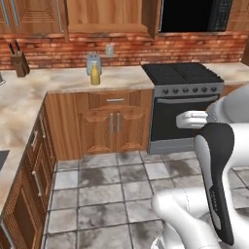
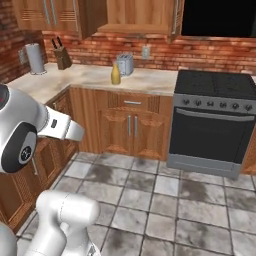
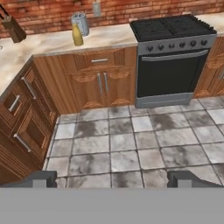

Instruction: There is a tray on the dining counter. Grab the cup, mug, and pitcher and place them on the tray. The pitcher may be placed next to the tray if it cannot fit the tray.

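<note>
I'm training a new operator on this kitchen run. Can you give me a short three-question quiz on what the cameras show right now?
1. True or false: the pitcher stands on the kitchen counter just in front of the toaster.
2. What sits on the counter by the brick wall, at the far left in the left base view? A) a kettle B) a knife block C) a bowl
3. Fill in: the gripper is ____ and holds nothing.

Key: 1 true. 2 B. 3 open; its fingertips stand far apart above the tiled floor, well short of the stove.
</note>
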